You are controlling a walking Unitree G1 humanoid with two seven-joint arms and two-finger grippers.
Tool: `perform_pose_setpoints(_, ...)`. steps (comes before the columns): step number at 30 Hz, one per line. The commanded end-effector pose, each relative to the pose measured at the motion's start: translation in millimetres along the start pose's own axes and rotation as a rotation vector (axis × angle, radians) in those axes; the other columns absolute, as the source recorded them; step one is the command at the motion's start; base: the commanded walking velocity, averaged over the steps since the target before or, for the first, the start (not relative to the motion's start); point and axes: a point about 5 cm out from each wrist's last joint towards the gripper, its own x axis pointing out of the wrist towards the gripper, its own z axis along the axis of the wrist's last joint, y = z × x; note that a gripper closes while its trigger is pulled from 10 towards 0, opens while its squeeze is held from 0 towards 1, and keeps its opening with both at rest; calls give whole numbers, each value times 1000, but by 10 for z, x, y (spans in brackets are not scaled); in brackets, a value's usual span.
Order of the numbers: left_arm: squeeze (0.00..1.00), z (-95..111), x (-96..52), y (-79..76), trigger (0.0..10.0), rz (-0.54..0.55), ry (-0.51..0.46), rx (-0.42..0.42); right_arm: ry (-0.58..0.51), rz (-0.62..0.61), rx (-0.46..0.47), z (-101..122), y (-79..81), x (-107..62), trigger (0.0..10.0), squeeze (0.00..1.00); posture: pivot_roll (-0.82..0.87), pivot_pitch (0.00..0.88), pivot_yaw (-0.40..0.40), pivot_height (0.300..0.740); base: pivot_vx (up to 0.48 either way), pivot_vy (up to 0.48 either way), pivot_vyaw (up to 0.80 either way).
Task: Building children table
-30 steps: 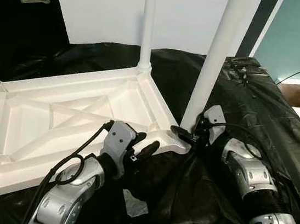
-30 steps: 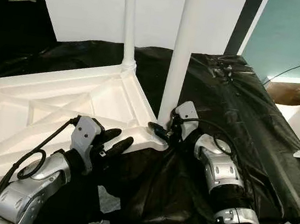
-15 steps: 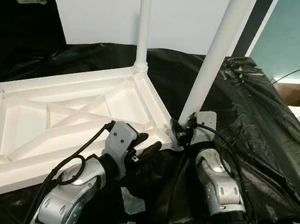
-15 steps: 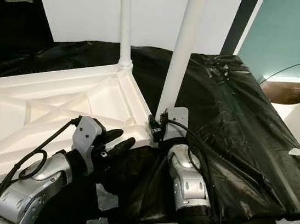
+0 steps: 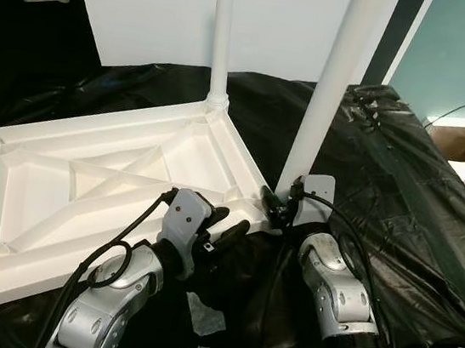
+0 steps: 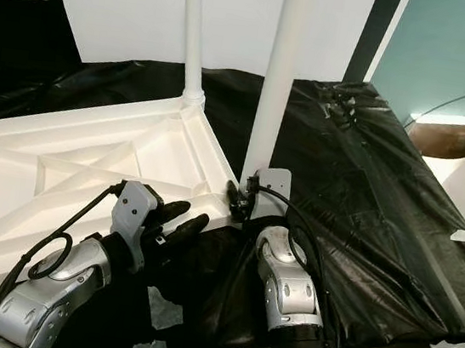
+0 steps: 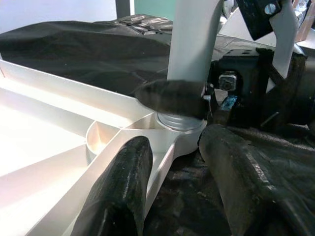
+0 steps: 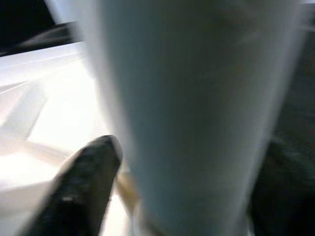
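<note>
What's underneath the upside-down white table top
The white table top lies on crumpled black plastic sheeting, which spreads out past its near and right edges. Whatever surface lies beneath the sheeting is covered, so it cannot be seen.

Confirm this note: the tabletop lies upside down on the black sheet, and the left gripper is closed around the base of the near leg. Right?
Not quite. It is the right gripper that is closed around the base of the near leg, as the right eye view shows. The left gripper is open just beside that corner. The tabletop does lie upside down on the black sheet.
</note>
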Motion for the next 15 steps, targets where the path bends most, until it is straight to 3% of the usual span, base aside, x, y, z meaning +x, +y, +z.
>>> perform_pose_setpoints(1, 0, -13, -4, 5, 10000, 25, 7, -3, -10, 63, 5, -9, -103, -40, 10000, 1000, 89, 41, -18, 740, 0, 0, 0)
perform_pose_setpoints(3, 0, -12, -2, 6, 10000, 27, 6, -3, -11, 110, 5, -10, -145, -61, 10000, 1000, 89, 41, -18, 740, 0, 0, 0)
perform_pose_setpoints(4, 0, -11, 0, 6, 10000, 29, 4, -3, -10, 146, 6, -11, -173, -76, 10000, 773, 89, 39, -20, 740, 0, 0, 0)
perform_pose_setpoints(5, 0, -11, 0, 6, 10000, 29, 4, -3, -10, 146, 6, -11, -173, -76, 10000, 773, 89, 39, -20, 740, 0, 0, 0)
perform_pose_setpoints(6, 0, -11, 3, 7, 10000, 30, 3, -3, -8, 186, -12, -11, -201, -89, 10000, 0, 89, 37, -20, 740, 0, 0, 0)
perform_pose_setpoints(11, 0, -11, 8, 9, 10000, 30, 2, -4, 6, 217, -17, -15, -254, -92, 10000, 0, 89, 34, -21, 740, 0, 0, 0)
perform_pose_setpoints(15, 0, -2, 19, 31, 10000, 32, 0, 1, 26, 363, -117, 23, -370, -35, 10000, 0, 86, 21, -15, 740, 0, 0, 0)
